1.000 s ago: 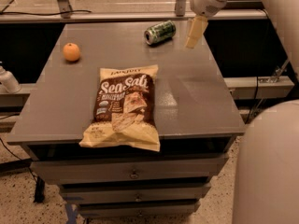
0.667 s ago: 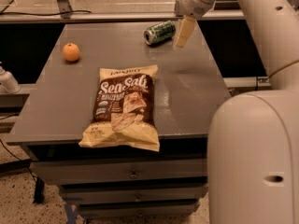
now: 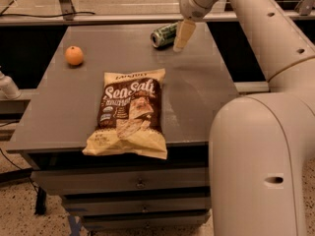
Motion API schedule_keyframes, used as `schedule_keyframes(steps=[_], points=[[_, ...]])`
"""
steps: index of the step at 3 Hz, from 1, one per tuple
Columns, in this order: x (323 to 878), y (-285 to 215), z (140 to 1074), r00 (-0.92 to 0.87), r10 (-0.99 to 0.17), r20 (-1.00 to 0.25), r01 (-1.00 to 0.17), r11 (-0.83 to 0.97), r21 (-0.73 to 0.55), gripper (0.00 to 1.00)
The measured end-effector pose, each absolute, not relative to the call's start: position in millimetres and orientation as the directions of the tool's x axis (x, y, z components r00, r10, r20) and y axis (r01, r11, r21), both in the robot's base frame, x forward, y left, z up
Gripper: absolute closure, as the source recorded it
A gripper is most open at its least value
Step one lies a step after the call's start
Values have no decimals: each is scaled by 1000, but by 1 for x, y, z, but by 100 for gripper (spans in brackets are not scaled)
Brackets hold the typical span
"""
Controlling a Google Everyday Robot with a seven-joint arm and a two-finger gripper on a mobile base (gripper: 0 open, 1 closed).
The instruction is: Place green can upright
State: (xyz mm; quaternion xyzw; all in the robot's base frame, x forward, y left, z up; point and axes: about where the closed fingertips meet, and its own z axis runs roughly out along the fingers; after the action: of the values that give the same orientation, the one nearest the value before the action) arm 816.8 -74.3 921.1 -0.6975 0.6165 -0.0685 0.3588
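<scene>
The green can [image 3: 163,35] lies on its side at the far middle of the grey table [image 3: 197,87], its silver end facing front left. My gripper [image 3: 183,35] hangs from the pale arm [image 3: 236,14] that reaches in from the right. It sits just to the right of the can, close beside its far end and well above the tabletop. I cannot tell whether it touches the can.
A Sea Salt chip bag [image 3: 129,113] lies flat at the table's front middle. A round orange fruit [image 3: 74,55] sits at the far left. The robot's pale body [image 3: 261,166] fills the right foreground. Drawers [image 3: 140,183] are below the tabletop.
The arm has swung left, bringing my gripper from right of the can to close beside it. The can, bag and orange have not moved.
</scene>
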Motion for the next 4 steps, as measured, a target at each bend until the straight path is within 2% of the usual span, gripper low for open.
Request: schedule_keyframes(steps=[2,4], points=[[816,-45,883,256,-918,-303,-848,-63,-526,0],[820,-52,880,269,-938,-217,-853,-127,-506,0]])
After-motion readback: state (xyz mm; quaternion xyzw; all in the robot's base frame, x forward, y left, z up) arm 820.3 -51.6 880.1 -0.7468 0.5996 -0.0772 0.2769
